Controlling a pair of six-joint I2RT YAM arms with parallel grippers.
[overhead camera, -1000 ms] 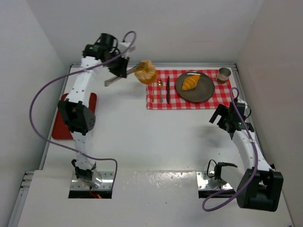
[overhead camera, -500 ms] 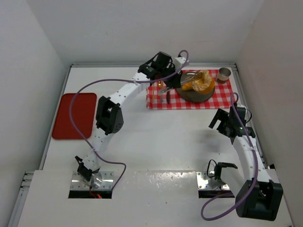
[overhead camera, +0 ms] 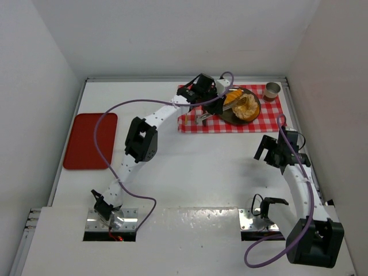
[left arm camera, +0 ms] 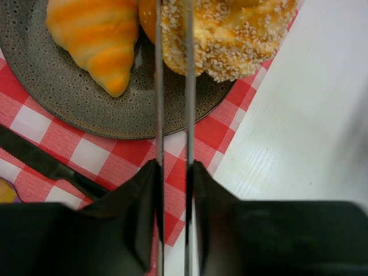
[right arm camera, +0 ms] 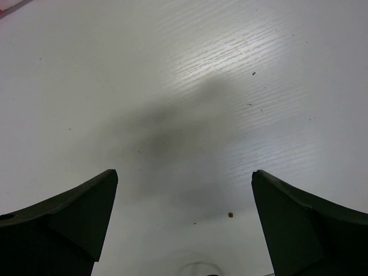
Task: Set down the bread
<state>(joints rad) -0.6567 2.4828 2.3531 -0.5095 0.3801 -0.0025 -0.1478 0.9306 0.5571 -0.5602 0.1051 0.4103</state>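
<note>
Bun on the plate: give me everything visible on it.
The bun is round and lumpy, golden-orange, its top crusted with pale seed-like crumbs; it looks like baked dough, whole. It rests on the right side of the dark speckled plate, close against the croissant. The tongs in the left claw reach over its left edge, blades narrowly apart; whether they pinch it is unclear.

- Left gripper (left arm camera: 174, 167) swung across from the left to the plate (left arm camera: 52, 98).
- Bun (left arm camera: 230, 34) now lies on it beside the croissant (left arm camera: 95, 40); tongs (left arm camera: 159, 86) perhaps opened slightly.
</note>
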